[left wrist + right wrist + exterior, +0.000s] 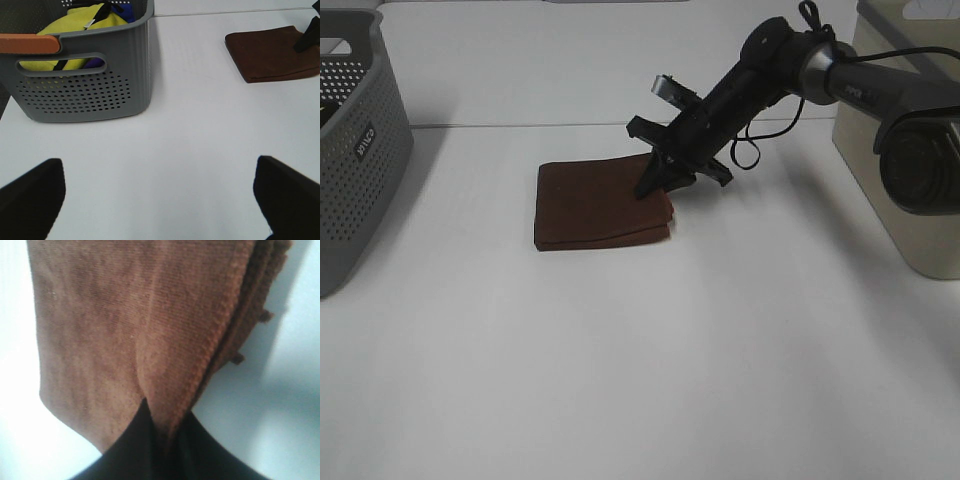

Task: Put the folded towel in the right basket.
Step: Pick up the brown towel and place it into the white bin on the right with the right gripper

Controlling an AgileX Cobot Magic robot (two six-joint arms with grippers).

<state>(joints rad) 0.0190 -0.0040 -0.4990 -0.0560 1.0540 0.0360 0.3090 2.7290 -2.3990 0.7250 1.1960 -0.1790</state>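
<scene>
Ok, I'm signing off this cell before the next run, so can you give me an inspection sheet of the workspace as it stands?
Surface: white table, no spills or stains seen.
Job's things: folded towel, brown, lying flat mid-table; right basket, beige, at the table's right edge, inside not visible.
Clutter: grey basket on the left, holding a yellow cloth and something blue.
Grippers: right gripper pinched on the towel's right edge; left gripper open above bare table.
Cables: black cable looped beside the right arm, off the towel.
Surroundings: nothing seen beyond a white wall.
</scene>
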